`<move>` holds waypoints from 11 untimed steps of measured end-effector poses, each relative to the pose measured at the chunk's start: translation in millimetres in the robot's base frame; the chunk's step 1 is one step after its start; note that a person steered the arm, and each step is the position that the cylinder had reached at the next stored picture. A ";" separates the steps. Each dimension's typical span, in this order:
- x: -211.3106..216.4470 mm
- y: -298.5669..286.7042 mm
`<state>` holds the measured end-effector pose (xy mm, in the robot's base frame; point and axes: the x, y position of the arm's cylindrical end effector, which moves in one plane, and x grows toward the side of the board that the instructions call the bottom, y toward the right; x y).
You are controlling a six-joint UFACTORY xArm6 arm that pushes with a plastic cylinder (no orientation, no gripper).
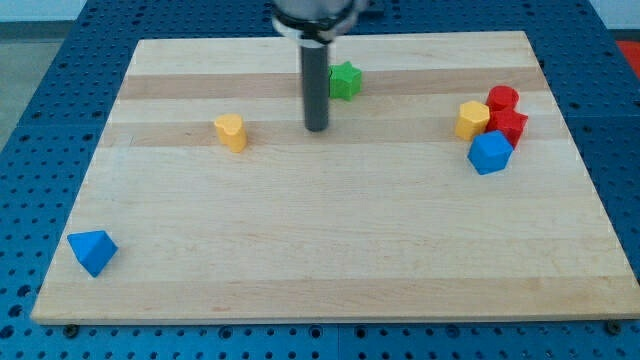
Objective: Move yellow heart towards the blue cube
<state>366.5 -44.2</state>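
My tip (pixel 317 128) sits on the wooden board (pixel 330 250) near the view's top centre, bare rod with nothing touching it, not pushing any block. The rod's upper part runs out of frame at the top, so the mount is cut off. Yellow heart (pixel 230 132) is to the tip's left, well apart, about level with it. Green star (pixel 345 81) is just up and right of the tip, its left edge partly hidden behind the rod; can't tell if they touch. Far right of the tip is a tight cluster: yellow block (pixel 472 120), shape hard to make out, a red block (pixel 503 99) and another red block (pixel 510 126) overlapping, shapes unclear, and the blue cube (pixel 490 152) at the cluster's bottom. Blue triangular block (pixel 92 251) lies far down-left of the tip, near the board's corner.
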 end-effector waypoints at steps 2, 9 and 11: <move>-18.3 -131.7; 17.3 -24.6; 17.2 105.0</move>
